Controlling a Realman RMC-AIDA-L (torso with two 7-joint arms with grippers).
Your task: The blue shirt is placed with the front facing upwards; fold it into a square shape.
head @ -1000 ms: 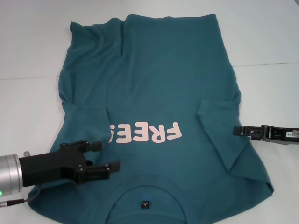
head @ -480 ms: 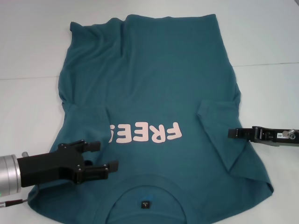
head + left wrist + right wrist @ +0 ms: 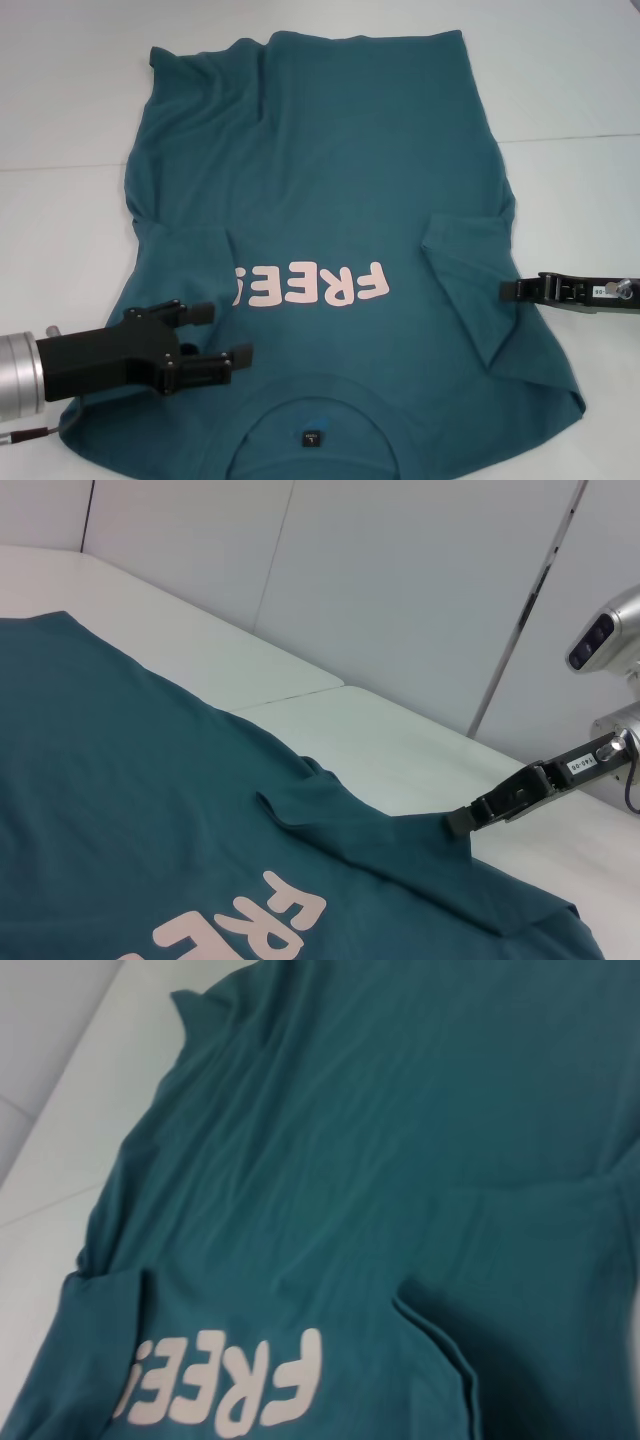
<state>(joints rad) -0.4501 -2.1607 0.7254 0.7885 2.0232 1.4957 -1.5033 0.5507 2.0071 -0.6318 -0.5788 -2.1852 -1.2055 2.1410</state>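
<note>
The blue shirt (image 3: 330, 180) lies flat on the white table, front up, with the pink "FREE!" print (image 3: 310, 285) and black neck label (image 3: 311, 437) near me. Both sleeves are folded inward onto the body. My left gripper (image 3: 226, 333) hovers open over the shirt's near left shoulder, with nothing between its fingers. My right gripper (image 3: 510, 290) shows as one thin, partly open bar at the shirt's right edge, beside the folded right sleeve (image 3: 470, 270). In the left wrist view the right gripper (image 3: 462, 820) has its tip at the cloth's edge. The right wrist view shows the shirt (image 3: 380, 1160) and part of the white table.
The white table (image 3: 60, 100) extends around the shirt, with a seam line (image 3: 570, 137) running across it. Pale wall panels (image 3: 400, 580) stand behind the table's far side. The right arm's silver wrist (image 3: 605, 640) sits beyond the shirt.
The right gripper first slid inward to the folded sleeve, then drew back to the right and slightly nearer. The left gripper stayed still. The shirt has not moved.
</note>
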